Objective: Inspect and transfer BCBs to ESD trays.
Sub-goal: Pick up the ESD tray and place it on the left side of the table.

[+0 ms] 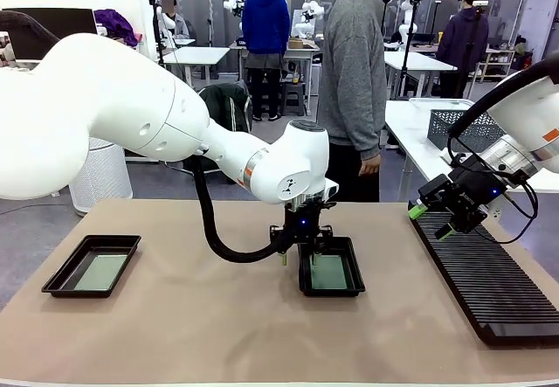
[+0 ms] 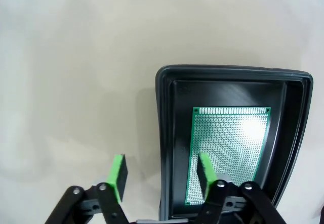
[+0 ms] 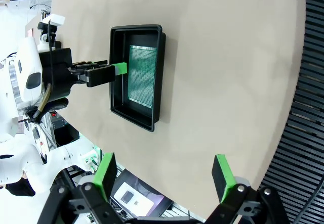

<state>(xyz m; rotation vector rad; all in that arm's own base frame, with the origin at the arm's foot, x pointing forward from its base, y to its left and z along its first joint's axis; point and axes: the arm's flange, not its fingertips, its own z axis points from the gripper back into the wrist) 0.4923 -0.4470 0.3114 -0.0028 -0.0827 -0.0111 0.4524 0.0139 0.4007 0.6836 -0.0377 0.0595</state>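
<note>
1. The left gripper hangs over the middle tray. Its jaws stand part open and straddle the tray's left wall, one green pad outside over the table, the other inside above the board; nothing is held between them
2. A BCB lies flat on that tray's floor, edges square to the walls, apart from the rim all round
3. The right gripper is spread wide and empty, held above the far end of the ribbed black rack at the table's right side
4. A second ESD tray sits well apart at the table's left, and it too has a green board lying in it
5. Judgement: the placing step at the middle tray looks done or nearly so, since the board rests in the tray free of the pads
6. Next move, as I judge it: close the left gripper on the tray wall
</note>
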